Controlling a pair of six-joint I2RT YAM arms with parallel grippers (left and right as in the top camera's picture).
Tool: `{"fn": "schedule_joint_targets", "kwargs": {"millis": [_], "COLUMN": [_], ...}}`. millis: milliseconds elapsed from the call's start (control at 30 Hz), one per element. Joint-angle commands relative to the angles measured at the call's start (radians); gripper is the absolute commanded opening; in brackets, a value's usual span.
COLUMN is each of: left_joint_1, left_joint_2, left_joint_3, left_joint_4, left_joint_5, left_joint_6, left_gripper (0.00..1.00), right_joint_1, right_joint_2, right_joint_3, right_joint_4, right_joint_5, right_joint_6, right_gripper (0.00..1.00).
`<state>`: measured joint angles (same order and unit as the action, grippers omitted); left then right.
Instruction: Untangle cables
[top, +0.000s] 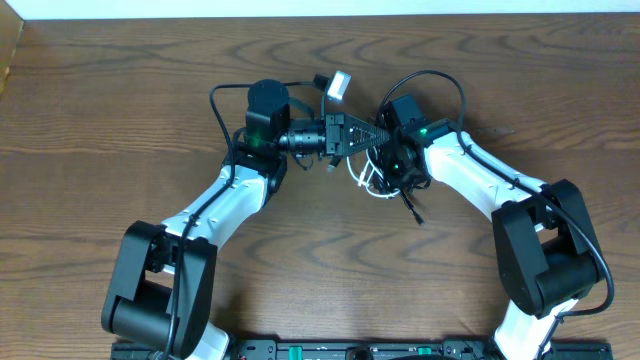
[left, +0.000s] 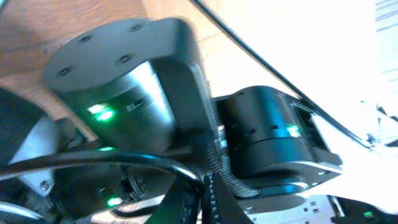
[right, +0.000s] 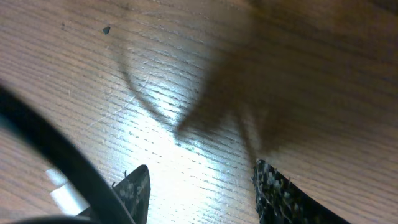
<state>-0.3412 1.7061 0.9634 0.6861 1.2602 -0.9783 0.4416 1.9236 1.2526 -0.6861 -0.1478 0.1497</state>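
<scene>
Jaws of the left gripper sit pressed together. Only the right wrist view shows the right gripper parted over bare table. Overhead, the white cable and black cable hang above the table, against that wrist.

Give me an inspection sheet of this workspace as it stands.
Surface: wooden table, bare grain.
Job's things: white cable looped above mid-table, partly hidden; a black cable end pokes out beside it.
Clutter: nothing seen.
Grippers: left gripper shut, whether it pinches anything unclear; right gripper open above the wood, nothing in it.
Cables: black arm cables loop in wide arcs.
Surroundings: pale strip along the far edge.
</scene>
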Motion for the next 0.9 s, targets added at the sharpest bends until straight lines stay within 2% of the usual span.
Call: {"fn": "schedule_joint_targets", "kwargs": {"millis": [0, 67, 100, 233, 467, 567, 600, 700, 867], "left_joint_1": [0.009, 0.014, 0.018, 0.040, 0.073, 0.077, 0.077, 0.077, 0.077], "left_joint_2": [-0.010, -0.010, -0.010, -0.010, -0.010, -0.010, -0.010, -0.010, -0.010], "left_joint_3": [0.018, 0.018, 0.018, 0.018, 0.016, 0.016, 0.015, 0.015, 0.015], "left_joint_4": [0.047, 0.045, 0.045, 0.045, -0.014, -0.068, -0.094, -0.200, -0.444], "left_joint_5": [0.053, 0.053, 0.053, 0.053, 0.053, 0.053, 0.051, 0.011, -0.161], "left_joint_6": [-0.074, -0.074, -0.074, -0.074, -0.046, 0.013, 0.044, 0.119, 0.239], "left_gripper": [0.09, 0.17, 0.17, 0.38, 0.40, 0.49, 0.55, 0.62, 0.63], "right_joint_1": [-0.001, 0.000, 0.000, 0.000, 0.000, 0.000, 0.000, 0.000, 0.000], "right_joint_2": [0.010, 0.010, 0.010, 0.010, 0.010, 0.010, 0.010, 0.010, 0.010], "right_joint_3": [-0.006, -0.006, -0.006, -0.006, -0.006, -0.006, -0.006, -0.006, -0.006], "right_joint_4": [-0.003, -0.003, -0.003, -0.003, -0.005, -0.005, -0.005, -0.005, -0.005], "right_joint_5": [0.015, 0.015, 0.015, 0.015, 0.014, 0.014, 0.015, 0.015, 0.014], "right_joint_6": [0.003, 0.003, 0.003, 0.003, 0.003, 0.003, 0.003, 0.003, 0.003], "right_gripper": [0.50, 0.50, 0.50, 0.51, 0.53, 0.53, 0.54, 0.54, 0.54]}}
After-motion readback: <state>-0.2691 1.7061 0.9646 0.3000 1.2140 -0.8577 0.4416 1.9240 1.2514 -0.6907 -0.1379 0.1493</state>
